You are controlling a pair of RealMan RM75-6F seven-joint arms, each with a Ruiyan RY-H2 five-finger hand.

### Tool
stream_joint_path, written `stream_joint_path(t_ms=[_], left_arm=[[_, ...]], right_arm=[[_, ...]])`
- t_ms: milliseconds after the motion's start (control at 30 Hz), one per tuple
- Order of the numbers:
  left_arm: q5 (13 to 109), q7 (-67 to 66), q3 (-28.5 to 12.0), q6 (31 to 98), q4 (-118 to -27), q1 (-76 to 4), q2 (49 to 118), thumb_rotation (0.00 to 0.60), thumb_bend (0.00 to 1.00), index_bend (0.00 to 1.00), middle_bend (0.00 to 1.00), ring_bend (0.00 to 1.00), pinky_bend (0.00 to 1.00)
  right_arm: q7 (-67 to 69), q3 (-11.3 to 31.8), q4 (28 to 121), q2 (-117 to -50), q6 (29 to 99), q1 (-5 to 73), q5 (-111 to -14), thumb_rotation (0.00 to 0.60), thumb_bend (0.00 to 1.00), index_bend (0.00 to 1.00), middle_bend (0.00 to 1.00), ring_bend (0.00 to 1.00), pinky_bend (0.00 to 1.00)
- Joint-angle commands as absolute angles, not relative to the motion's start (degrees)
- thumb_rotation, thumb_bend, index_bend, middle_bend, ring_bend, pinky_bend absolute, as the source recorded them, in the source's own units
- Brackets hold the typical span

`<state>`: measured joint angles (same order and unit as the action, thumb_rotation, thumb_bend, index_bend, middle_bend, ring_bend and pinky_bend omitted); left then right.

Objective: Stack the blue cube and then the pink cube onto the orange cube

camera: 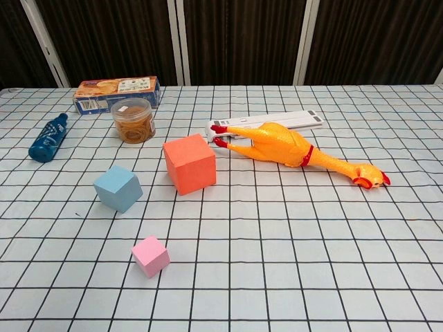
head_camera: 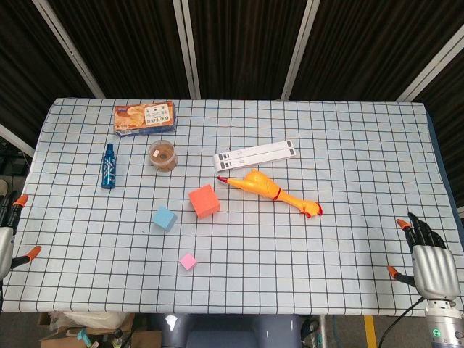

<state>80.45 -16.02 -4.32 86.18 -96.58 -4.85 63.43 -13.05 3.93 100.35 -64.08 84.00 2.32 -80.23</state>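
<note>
Left hand (head_camera: 9, 235): at the left edge of the tabletop (head_camera: 348, 145), mostly out of frame in the head view; holds nothing visible; how far its fingers are spread cannot be told.
Right hand (head_camera: 428, 257): at the near right corner, fingers apart, holding nothing.
Orange cube (camera: 189, 164): resting on the tabletop near the centre, nothing on top of it.
Blue cube (camera: 118, 187): just beside the orange cube, on its left and slightly nearer; not touching it.
Pink cube (camera: 151, 256): alone, nearer than both other cubes.
Rubber chicken (camera: 297, 152): lying flat to the right of the orange cube.
White strip (camera: 277, 122): behind the chicken.
Jar (camera: 133, 120), blue bottle (camera: 48, 137), box (camera: 118, 93): far left area.
</note>
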Motion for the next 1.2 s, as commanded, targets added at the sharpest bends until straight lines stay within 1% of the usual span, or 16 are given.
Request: stream_joint_path(t_ms=[33,400,600,800,1067,1100,1133,1167,1200], left_arm=[[80.43,-16.08,-4.31,86.07,-96.58,-4.91,63.46,0.6,0.0,0.06,0.0,0.0,0.0],[82.1,-16.64,-3.73,85.7,-97.07,-5.44,63.78,0.6,0.0,0.06,0.0,0.0,0.0],[81.76,-16.99,-3.7,85.18,-96.67,-5.65,64.13,0.6,0.0,0.06,0.0,0.0,0.0],[83.09,-16.99,-3.4,86.5,-97.18,-5.22,64.06,0.6,0.0,0.06,0.0,0.0,0.0],[83.33,-16.39,-3.34,85.91,-96.88,-5.56,64.13,0.6,0.0,0.06,0.0,0.0,0.0],[83.41,-16.31,-3.33,85.92,-96.84,-5.57,64.17,0.6,0.0,0.06,0.0,0.02,0.02],[83.43,-16.24,-3.32,85.91,-96.83,-5.58,64.19,0.6,0.0,0.06,0.02,0.08,0.1],[83.46,-16.16,-3.32,85.91,-96.79,-5.59,64.21,0.6,0.0,0.06,0.04,0.19,0.23],[83.52,-16.15,-3.37,85.99,-96.71,-5.6,64.24,0.6,0.0,0.06,0.08,0.3,0.38]], right_arm=[[-13.05,3.88,100.38,-64.05,84.06,2.27,-80.27,0.6,0.12,0.16,0.07,0.11,0.22],[-12.02,3.79,101.18,-63.07,85.75,1.46,-81.19,0.6,0.12,0.16,0.07,0.11,0.22],[-11.55,3.52,101.37,-62.59,85.86,1.18,-81.39,0.6,0.12,0.16,0.07,0.11,0.22],[-11.23,3.41,101.53,-62.44,86.22,1.11,-82.15,0.6,0.12,0.16,0.07,0.12,0.22],[-11.12,3.45,101.41,-62.29,85.95,1.13,-81.84,0.6,0.12,0.16,0.07,0.12,0.22],[-11.1,3.44,101.41,-62.28,85.92,1.12,-81.81,0.6,0.12,0.16,0.07,0.12,0.22],[-11.09,3.42,101.42,-62.25,85.85,1.11,-81.74,0.6,0.12,0.16,0.07,0.12,0.22],[-11.1,3.41,101.44,-62.2,85.76,1.1,-81.63,0.6,0.12,0.16,0.07,0.12,0.22],[-11.11,3.4,101.46,-62.14,85.7,1.09,-81.51,0.6,0.12,0.16,0.07,0.12,0.22]])
